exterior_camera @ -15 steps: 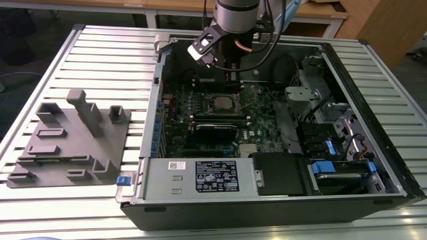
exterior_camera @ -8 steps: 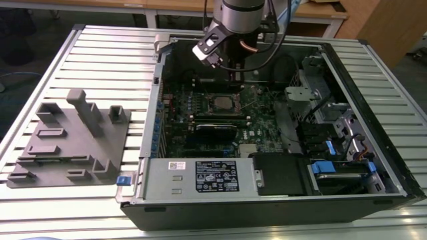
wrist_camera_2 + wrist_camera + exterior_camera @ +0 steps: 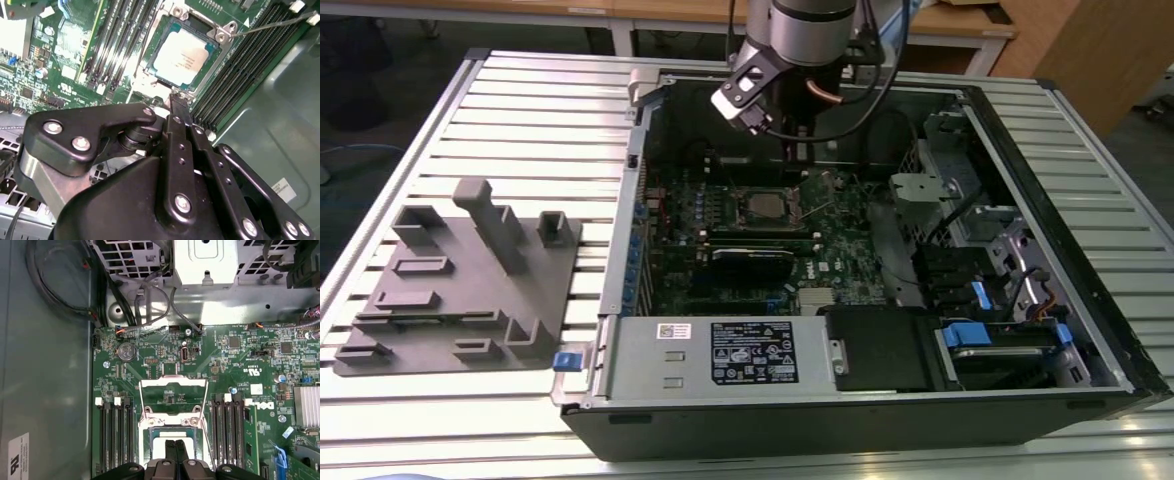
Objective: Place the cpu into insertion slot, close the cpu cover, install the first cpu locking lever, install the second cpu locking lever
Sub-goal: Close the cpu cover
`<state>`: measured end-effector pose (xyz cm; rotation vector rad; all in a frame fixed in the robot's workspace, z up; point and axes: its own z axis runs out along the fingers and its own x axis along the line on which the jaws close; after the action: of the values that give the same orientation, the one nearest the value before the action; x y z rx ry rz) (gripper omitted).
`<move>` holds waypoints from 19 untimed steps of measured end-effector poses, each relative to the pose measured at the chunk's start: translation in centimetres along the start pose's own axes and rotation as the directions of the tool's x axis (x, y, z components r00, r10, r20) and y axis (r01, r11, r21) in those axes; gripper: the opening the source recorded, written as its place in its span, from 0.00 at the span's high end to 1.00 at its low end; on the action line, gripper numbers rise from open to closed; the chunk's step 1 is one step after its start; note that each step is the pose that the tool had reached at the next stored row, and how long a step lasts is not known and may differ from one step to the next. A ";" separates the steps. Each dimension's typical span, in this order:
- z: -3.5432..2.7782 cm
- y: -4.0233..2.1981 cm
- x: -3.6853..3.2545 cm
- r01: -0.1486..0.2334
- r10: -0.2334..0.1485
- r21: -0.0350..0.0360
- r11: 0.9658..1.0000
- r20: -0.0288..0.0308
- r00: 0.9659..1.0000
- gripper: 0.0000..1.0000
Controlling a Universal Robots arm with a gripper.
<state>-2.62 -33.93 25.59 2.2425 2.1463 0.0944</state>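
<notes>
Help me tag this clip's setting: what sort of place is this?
Likely a robotics lab bench: an open computer case lies on a slatted metal table, a robot arm above it, a grey fixture block beside it.

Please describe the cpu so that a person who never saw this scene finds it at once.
Inside the open computer case lies the green motherboard. Between its two banks of black memory slots sits the cpu: a small flat square whose pale silvery top, framed by the metal cpu cover, stands out from the dark chips around.
</notes>
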 end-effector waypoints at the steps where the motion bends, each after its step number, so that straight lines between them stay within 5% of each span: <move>1: -0.10 0.01 0.00 0.000 0.000 0.000 1.000 0.000 1.000 0.89; 8: -0.17 0.35 0.02 0.000 0.000 0.000 1.000 0.000 1.000 0.89; 19: 0.01 2.58 0.11 0.000 0.000 0.000 1.000 0.000 1.000 0.89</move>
<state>-0.05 -33.93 25.76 2.2425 2.1467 0.0948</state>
